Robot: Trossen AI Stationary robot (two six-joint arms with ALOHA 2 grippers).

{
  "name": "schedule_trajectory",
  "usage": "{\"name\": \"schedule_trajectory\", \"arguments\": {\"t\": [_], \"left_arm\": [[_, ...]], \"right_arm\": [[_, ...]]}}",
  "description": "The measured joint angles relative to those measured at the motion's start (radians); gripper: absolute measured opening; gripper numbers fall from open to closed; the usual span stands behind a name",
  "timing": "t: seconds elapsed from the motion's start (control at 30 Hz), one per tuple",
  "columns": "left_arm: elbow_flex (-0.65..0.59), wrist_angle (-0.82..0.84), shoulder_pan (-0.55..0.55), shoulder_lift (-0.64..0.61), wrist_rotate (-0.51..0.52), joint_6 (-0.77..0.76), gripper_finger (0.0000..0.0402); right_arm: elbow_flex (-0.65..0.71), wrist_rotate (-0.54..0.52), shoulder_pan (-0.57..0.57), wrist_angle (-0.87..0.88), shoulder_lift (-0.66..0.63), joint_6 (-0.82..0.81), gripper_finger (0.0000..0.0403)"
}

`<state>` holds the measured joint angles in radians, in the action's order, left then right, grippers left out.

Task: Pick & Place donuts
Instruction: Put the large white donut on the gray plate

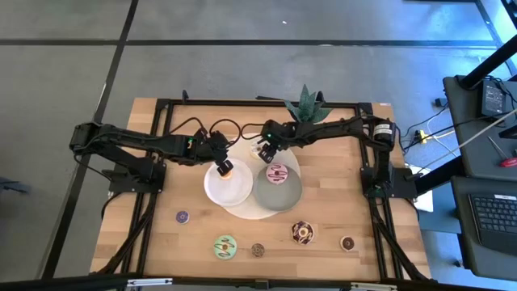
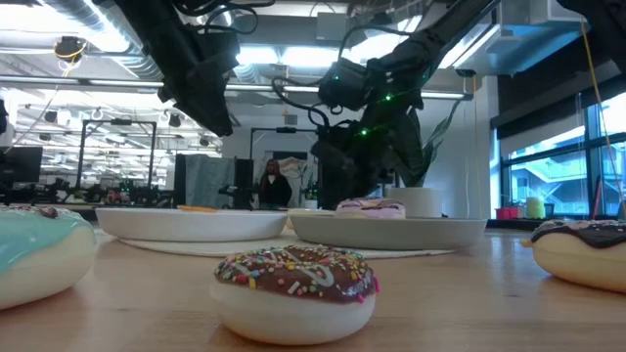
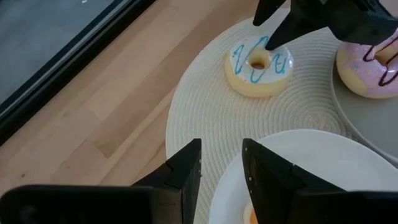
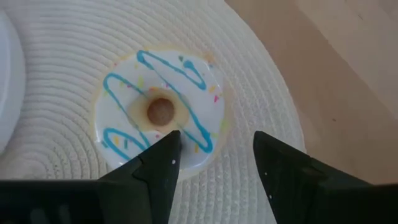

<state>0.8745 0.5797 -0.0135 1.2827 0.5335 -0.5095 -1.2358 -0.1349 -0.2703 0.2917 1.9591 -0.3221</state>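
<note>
Overhead, right gripper [image 4: 214, 171] fingers parted above white donut [image 4: 160, 109]; left gripper [image 3: 221, 168] parted at plate [image 3: 323, 155] rim.

No readable text, label, brand, number or sign anywhere: not on table, plates, donuts or arms.

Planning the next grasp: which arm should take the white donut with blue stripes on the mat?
Right. The right gripper hangs open directly over the white donut. The left gripper is over the white plate, farther off.
</note>
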Motion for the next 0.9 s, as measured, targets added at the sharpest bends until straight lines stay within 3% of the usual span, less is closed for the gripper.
{"name": "schedule_trajectory", "arguments": {"t": [0.53,0.9], "left_arm": [[0.000,0.006,0.000,0.000,0.000,0.000,0.0112],[0.000,0.008,0.000,0.001,0.001,0.025,0.0113]], "right_arm": [[0.000,0.033,0.000,-0.091,0.023,-0.145,0.0147],[0.000,0.032,0.008,-0.112,0.023,-0.171,0.0143]]}}
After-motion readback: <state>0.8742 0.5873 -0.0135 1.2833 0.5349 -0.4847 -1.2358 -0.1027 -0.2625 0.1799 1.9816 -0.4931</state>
